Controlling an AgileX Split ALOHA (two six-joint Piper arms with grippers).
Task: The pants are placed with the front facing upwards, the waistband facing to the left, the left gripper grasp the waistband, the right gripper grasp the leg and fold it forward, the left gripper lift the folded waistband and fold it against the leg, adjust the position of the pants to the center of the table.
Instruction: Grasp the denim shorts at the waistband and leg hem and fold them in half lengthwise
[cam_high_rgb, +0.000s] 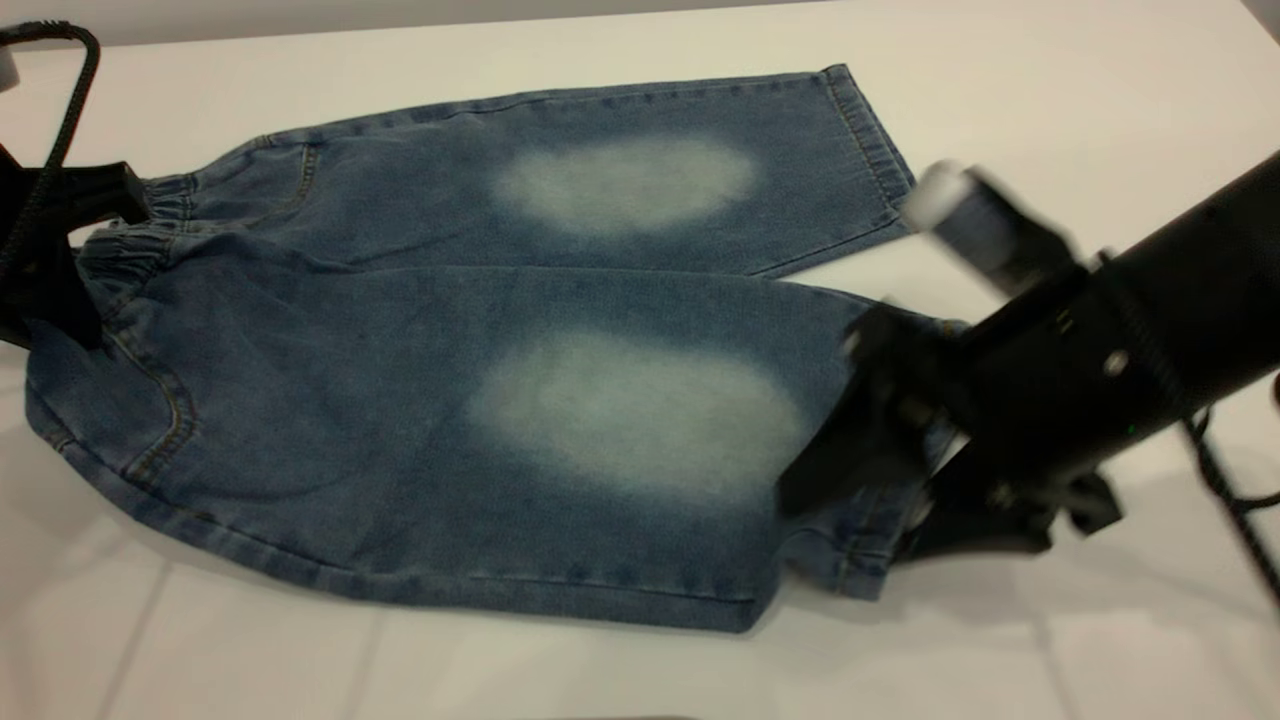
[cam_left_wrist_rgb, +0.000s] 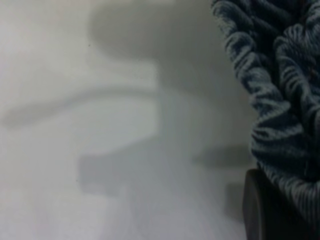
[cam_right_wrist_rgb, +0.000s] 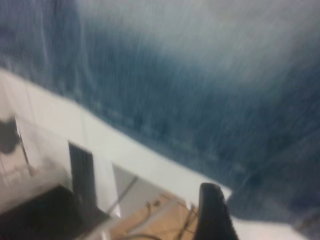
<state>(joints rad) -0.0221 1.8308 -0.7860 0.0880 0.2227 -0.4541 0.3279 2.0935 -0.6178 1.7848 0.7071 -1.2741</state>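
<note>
The pants (cam_high_rgb: 440, 380) lie flat; left gripper (cam_high_rgb: 75, 215) pinches the waistband (cam_high_rgb: 130, 250), right gripper (cam_high_rgb: 870, 420) pinches the leg (cam_high_rgb: 620, 430) hem, fingertips hidden.

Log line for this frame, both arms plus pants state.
left gripper: on waistband | right gripper: at near leg hem | pants: flat, unfolded, front up | table

Exterior view steeply above, wrist views close, sharing pants (cam_high_rgb: 450, 380)

Even overhead light, soft shadows on the table (cam_high_rgb: 1050, 90), motion-blurred right pincer (cam_high_rgb: 850, 440).
</note>
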